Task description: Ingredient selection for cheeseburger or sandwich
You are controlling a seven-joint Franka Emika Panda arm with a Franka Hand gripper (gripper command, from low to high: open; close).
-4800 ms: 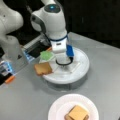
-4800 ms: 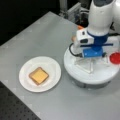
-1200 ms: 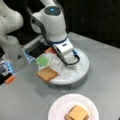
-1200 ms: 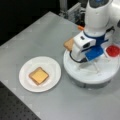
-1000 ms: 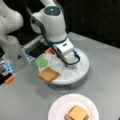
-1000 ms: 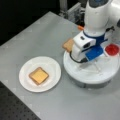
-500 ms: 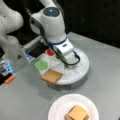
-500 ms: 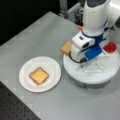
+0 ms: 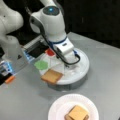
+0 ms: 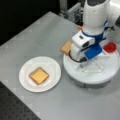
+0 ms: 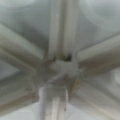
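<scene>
My gripper [image 10: 78, 58] hangs low over the middle of the white sectioned tray [image 10: 100, 79]; its fingertips are hidden under the hand in both front views. The wrist view shows only the tray's dividers [image 11: 62, 67] from very close, with nothing held in sight. Ingredients lie in the tray: a brown toast square [image 9: 51, 76] at its edge, a green leaf [image 9: 41, 65] and a red disc [image 9: 50, 52]. The toast [image 10: 66, 47] and red disc [image 10: 110, 47] also show from the opposite side. A small sandwich stack topped with yellow-brown [image 9: 77, 113] [image 10: 38, 75] sits on the paper plate [image 10: 26, 81].
The robot's white base [image 9: 12, 50] stands at a front view's left, with an orange and blue fixture [image 9: 7, 72] beside it. The paper plate [image 9: 56, 111] lies close to the tray's rim. The grey table [image 10: 37, 37] ends at a dark edge.
The tray has turned a little under the hand, and the toast square now shows more fully beside it. The stack on the plate has not moved.
</scene>
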